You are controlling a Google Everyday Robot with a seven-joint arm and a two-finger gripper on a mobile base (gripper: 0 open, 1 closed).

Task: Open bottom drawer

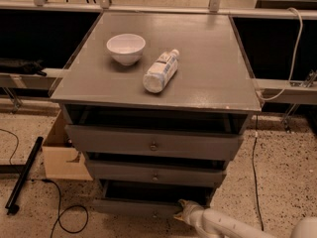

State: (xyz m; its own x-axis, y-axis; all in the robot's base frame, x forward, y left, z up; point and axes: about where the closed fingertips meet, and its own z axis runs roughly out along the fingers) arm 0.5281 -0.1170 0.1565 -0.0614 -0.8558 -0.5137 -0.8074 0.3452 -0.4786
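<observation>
The grey cabinet has three drawers stacked under its top. The bottom drawer stands partly pulled out, with a dark gap behind its narrow front panel and its small knob near the lower edge of the camera view. My gripper is at the right end of that front panel, just right of the knob, on a white arm that comes in from the lower right. I cannot make out whether it touches the panel.
On the cabinet top lie a white bowl and a plastic bottle on its side. The middle drawer and top drawer stick out slightly. A cardboard box and black cables are on the floor at left.
</observation>
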